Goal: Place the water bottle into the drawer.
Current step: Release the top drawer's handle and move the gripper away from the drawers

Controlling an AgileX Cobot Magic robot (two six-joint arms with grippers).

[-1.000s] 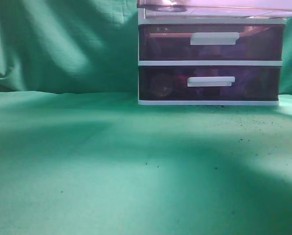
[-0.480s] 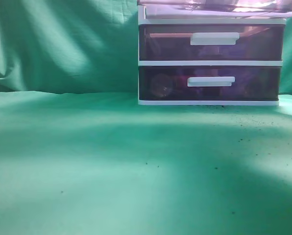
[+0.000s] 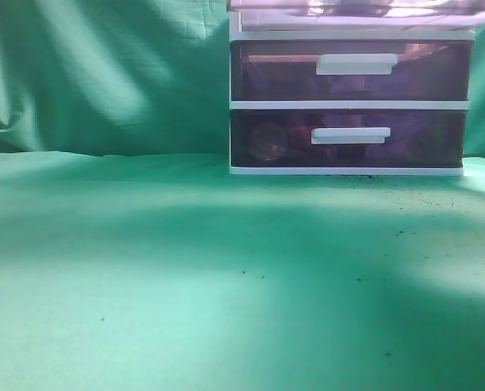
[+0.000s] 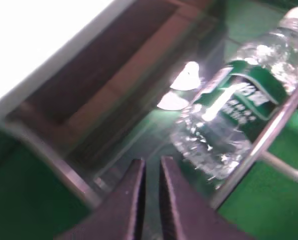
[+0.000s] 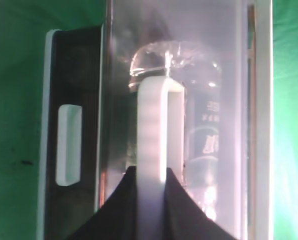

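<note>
Water bottle [image 4: 234, 115]: lying inside drawer [image 4: 139, 115]. Right gripper [image 5: 151, 187]: clamped on drawer's white handle [image 5: 160, 130]. Left gripper [image 4: 151, 172]: nearly together, holding nothing, above drawer. Drawer front sliding inward since moments ago; closing now remaining.

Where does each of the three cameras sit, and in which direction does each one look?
Exterior view: low at table height, facing the drawer unit across the green cloth; no robot part shows.
Left wrist view: above the open drawer, slanting down on the water bottle; left gripper shows.
Right wrist view: before the drawer front, looking down; right gripper shut on the white handle.
Both wrist views share the bottle inside the drawer.
</note>
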